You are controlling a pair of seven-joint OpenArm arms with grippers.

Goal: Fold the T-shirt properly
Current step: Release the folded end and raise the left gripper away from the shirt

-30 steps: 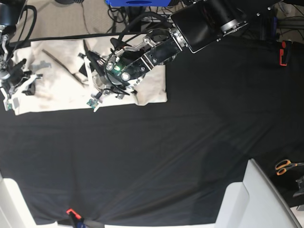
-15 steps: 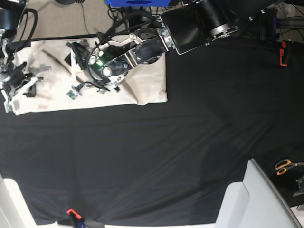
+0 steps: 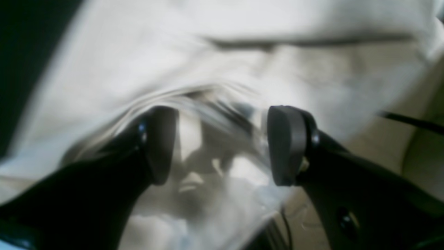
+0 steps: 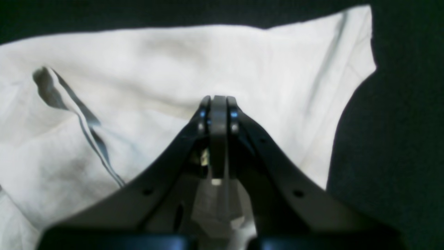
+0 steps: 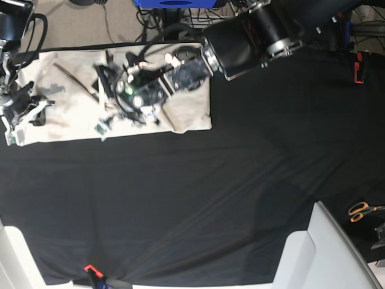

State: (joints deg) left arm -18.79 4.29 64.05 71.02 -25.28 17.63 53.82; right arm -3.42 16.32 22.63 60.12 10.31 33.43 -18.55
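The cream T-shirt (image 5: pixel 186 111) lies as a flat, wrinkled rectangle at the far left of the black table cover. My left gripper (image 5: pixel 113 101) hovers over its middle, and the left wrist view shows that gripper (image 3: pixel 223 146) open, with blurred T-shirt cloth (image 3: pixel 277 69) under and between its fingers (image 3: pixel 288 146). My right gripper (image 5: pixel 24 109) is at the shirt's left end. In the right wrist view it (image 4: pixel 218 104) is shut, lying over the T-shirt (image 4: pixel 173 59) near a corner. Whether it pinches cloth does not show.
The black table cover (image 5: pixel 210 192) fills most of the base view. Pale rigid panels stand at the bottom right (image 5: pixel 325 253) and bottom left (image 5: pixel 15 259). Orange scissors (image 5: pixel 361 211) lie at the right edge, a red clamp (image 5: pixel 359 66) above them.
My left gripper swung left across the shirt, then came back slightly to the right, staying open. The right gripper stayed shut at the shirt's left end, barely shifting.
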